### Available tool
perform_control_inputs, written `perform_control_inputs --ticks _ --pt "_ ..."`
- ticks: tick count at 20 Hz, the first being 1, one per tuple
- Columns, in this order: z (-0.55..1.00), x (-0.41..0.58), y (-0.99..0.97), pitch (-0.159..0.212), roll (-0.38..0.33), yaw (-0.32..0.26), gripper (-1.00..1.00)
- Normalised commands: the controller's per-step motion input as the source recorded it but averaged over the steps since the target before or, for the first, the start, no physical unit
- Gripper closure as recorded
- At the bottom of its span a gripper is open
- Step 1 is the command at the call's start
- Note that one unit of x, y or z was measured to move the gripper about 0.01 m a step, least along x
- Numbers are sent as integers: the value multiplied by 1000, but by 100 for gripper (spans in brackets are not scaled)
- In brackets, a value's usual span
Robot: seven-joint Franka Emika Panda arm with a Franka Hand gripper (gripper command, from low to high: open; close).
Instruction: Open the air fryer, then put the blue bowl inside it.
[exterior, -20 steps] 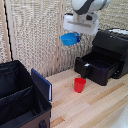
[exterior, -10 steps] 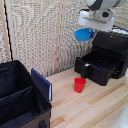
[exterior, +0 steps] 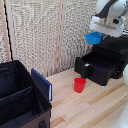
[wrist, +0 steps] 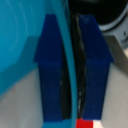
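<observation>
**woodshop_dan:** Pale slatted screens back a wooden table (exterior: 95, 107). At its near-left corner sits a black fabric case (exterior: 20, 100), open, nothing visible inside. Middle: a red cup (exterior: 79, 84); can't see into it.

**panda_fan:** Far right, the air fryer (exterior: 102, 65) has its drawer (exterior: 97, 67) pulled out, looks empty. The gripper (exterior: 98, 34) hangs above it, fingers (wrist: 50, 70) pinched on the blue bowl (exterior: 93, 38) rim, so I'd guess it's about to lower it in.

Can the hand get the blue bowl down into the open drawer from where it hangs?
Probably yes. The hand grips the blue bowl by its rim, up in the air above the air fryer; the drawer stands pulled out, and nothing shows between bowl and drawer.
</observation>
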Motion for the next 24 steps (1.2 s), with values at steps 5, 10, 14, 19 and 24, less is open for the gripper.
perform_control_inputs --ticks 5,10,14,19,24 --pt "-277 357 -418 57 0 -14 100" --pt "-270 109 -349 90 -9 -35 100" --pt "-266 -34 -317 144 -44 -76 100" --pt "-438 247 -215 114 -31 -18 100" --pt "-394 482 43 61 -17 -14 100"
